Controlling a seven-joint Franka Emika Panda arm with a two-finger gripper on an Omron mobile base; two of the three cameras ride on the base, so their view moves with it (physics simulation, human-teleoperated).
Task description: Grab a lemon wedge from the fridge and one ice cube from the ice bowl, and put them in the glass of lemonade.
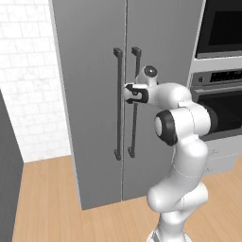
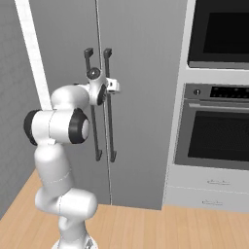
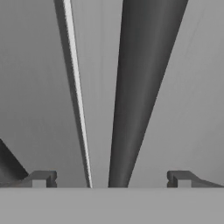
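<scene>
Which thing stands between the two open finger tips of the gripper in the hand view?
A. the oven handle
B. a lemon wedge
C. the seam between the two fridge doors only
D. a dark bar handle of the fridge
D: in the hand view a dark handle of the fridge runs up from between the two tips of the open gripper, with the door seam lying to its left.

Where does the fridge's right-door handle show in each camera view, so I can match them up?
Left base view: right-door handle, the right one of two dark bars, gripper at it.
Right base view: same bar, just right of the door seam.
Hand view: the thick dark bar between the open fingertips.
Shared landmark: the door seam.
</scene>
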